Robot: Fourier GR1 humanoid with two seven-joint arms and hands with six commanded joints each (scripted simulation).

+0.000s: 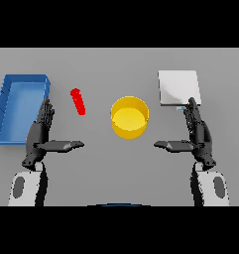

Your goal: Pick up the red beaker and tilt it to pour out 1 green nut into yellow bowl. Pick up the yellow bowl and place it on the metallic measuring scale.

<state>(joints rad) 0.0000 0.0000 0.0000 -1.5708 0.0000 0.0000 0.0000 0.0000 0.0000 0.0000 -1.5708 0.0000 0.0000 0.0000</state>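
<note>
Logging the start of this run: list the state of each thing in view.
red beaker: on the table, ungrasped
yellow bowl: upright, no nut visible inside
metallic measuring scale: nothing on it
blue bin: nothing visible inside
left hand: open, holding nothing
right hand: open, holding nothing

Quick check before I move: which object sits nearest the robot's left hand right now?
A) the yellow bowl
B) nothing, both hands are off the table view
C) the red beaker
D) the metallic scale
C: the red beaker lies just beyond and to the right of the left hand, while the yellow bowl sits mid-table and the metallic scale is over by the right hand.
</note>
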